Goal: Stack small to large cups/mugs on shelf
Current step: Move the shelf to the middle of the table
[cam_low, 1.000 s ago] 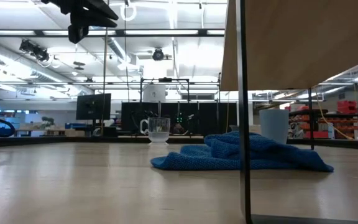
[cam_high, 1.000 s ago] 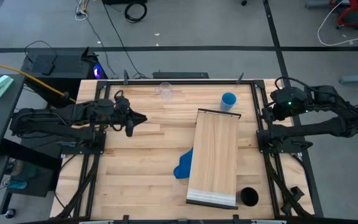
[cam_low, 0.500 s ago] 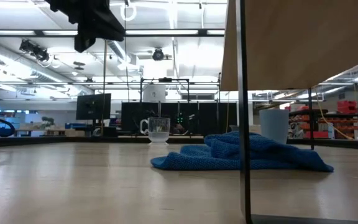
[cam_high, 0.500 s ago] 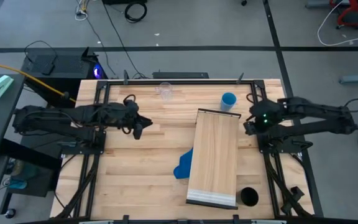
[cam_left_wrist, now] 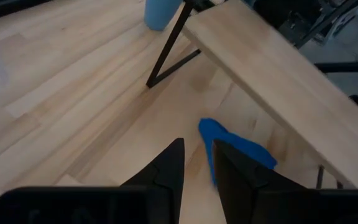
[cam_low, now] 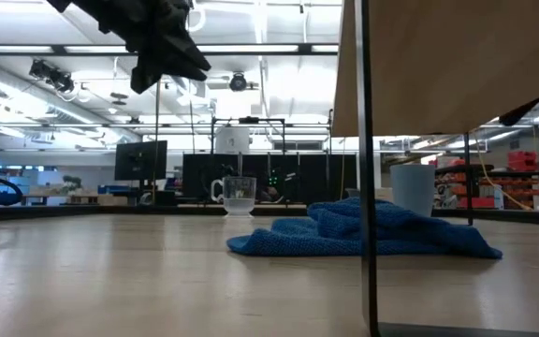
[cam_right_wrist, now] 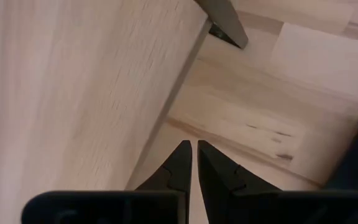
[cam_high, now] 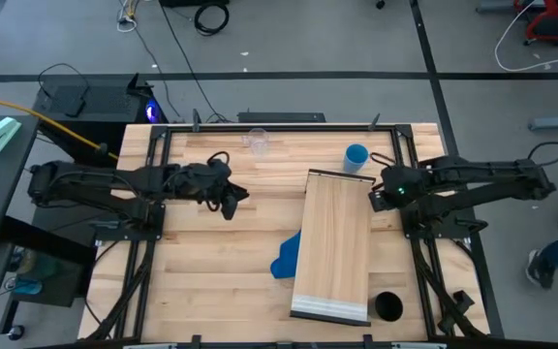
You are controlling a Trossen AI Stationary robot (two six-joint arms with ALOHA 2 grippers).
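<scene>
The shelf [cam_high: 335,247] is a long light-wood board raised on thin dark legs [cam_low: 368,168], with a pale strip at its near end. The clear cup [cam_high: 257,141] stands on its base near the table's far edge. The blue cup [cam_high: 356,157] stands just beyond the shelf's far end. The black cup [cam_high: 387,307] stands by the shelf's near right corner. My left gripper [cam_high: 229,199] hovers open, high over the table left of the shelf [cam_left_wrist: 278,81]. My right gripper [cam_high: 376,199], partly open, hangs at the shelf's right edge [cam_right_wrist: 73,81] near its far end.
A crumpled blue cloth [cam_high: 286,257] lies on the table against the shelf's left side, partly under it [cam_low: 363,232]. Bare tabletop [cam_high: 211,271] stretches left of the shelf. A person's legs show at the high view's right edge, off the table.
My left gripper has travelled toward the table's right, closer to the shelf. My right arm has swung from beyond the table's right edge toward the left and a little nearer, bringing its gripper to the shelf's right edge. The cups, cloth and shelf have stayed put.
</scene>
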